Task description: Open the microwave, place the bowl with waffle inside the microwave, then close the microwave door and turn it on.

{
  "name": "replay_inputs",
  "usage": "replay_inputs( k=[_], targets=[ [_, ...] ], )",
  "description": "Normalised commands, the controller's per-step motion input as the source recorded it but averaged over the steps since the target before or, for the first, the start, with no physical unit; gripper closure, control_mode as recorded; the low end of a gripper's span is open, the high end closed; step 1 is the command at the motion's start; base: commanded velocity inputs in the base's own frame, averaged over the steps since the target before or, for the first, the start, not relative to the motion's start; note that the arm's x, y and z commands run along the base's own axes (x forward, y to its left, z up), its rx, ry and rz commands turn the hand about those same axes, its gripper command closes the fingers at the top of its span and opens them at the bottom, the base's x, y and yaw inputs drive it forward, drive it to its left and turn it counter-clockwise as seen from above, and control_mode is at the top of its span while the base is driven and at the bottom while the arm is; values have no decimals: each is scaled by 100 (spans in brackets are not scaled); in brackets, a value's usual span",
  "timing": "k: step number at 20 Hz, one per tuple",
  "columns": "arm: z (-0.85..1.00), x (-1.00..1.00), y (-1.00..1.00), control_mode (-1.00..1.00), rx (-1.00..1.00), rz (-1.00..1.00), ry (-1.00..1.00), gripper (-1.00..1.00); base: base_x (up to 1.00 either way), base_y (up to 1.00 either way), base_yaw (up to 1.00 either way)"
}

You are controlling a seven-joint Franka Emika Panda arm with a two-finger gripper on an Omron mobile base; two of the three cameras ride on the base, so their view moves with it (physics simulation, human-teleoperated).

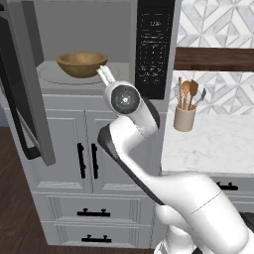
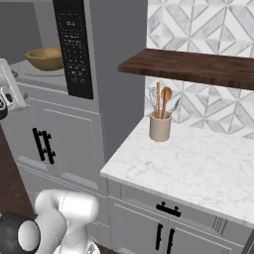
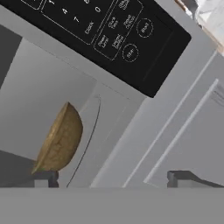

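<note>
The microwave (image 1: 155, 47) stands open, and the microwave door (image 1: 30, 99) is swung far out to the left with its black bar handle (image 1: 20, 124) facing me. The brown wooden bowl (image 1: 82, 63) (image 2: 45, 58) (image 3: 61, 140) sits inside on the round turntable (image 1: 54, 74). Its wall hides the waffle. My gripper (image 1: 105, 74) (image 3: 114, 178) is open just in front of the cavity's lower right edge, a short way from the bowl, with nothing between its fingers. The black keypad (image 3: 100, 26) lies just beyond it.
Grey cabinet doors with black handles (image 1: 87, 161) and drawers sit below the microwave. To the right, a beige crock of wooden spoons (image 1: 184, 116) (image 2: 160, 126) stands on a marble counter (image 2: 198, 163) under a dark wooden shelf (image 2: 198, 67).
</note>
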Motion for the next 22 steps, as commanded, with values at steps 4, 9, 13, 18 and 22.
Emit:
replay_inputs(
  k=[4, 9, 13, 18, 22],
  targets=[
    [-20, -47, -15, -100, -36, -17, 5, -100, 0, 0, 0],
    [-32, -8, -20, -100, -35, -17, 0, -100, 0, 0, 0],
    [-28, 0, -45, -100, -15, -10, 0, -100, 0, 0, 0],
    [-47, 0, -38, -100, -10, -8, 0, -100, 0, 0, 0],
    [-63, 0, -3, -100, -15, -8, 0, -100, 0, 0, 0]
  ],
)
